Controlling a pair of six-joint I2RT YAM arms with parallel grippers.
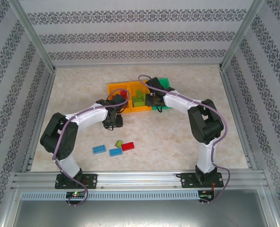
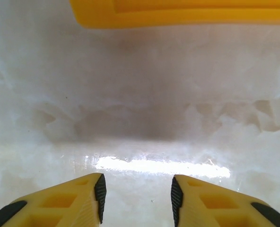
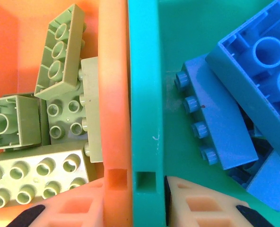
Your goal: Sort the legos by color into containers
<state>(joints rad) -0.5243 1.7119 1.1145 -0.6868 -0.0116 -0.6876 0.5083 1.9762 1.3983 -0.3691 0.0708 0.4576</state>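
The containers stand in a row at mid-table: an orange bin (image 1: pixel 115 89) with a red lego (image 1: pixel 123 94), an orange bin (image 1: pixel 132 108) with light green legos (image 1: pixel 139 97), and a green bin (image 1: pixel 165 83). My right gripper (image 3: pixel 133 198) is shut on the joined walls between the orange bin (image 3: pixel 114 118) and the green bin (image 3: pixel 144 94). Light green legos (image 3: pixel 59 52) lie left of those walls, blue legos (image 3: pixel 253 71) right. My left gripper (image 2: pixel 137 198) hangs open over bare table, just short of the orange bin (image 2: pixel 178 14), nothing between its fingers. In the top view it (image 1: pixel 112 120) sits in front of the bins.
Loose legos lie on the table near the front: two blue ones (image 1: pixel 100 149) (image 1: pixel 115 152), a red one (image 1: pixel 127 146) and a light green one (image 1: pixel 118 143). Patterned walls and metal posts enclose the table.
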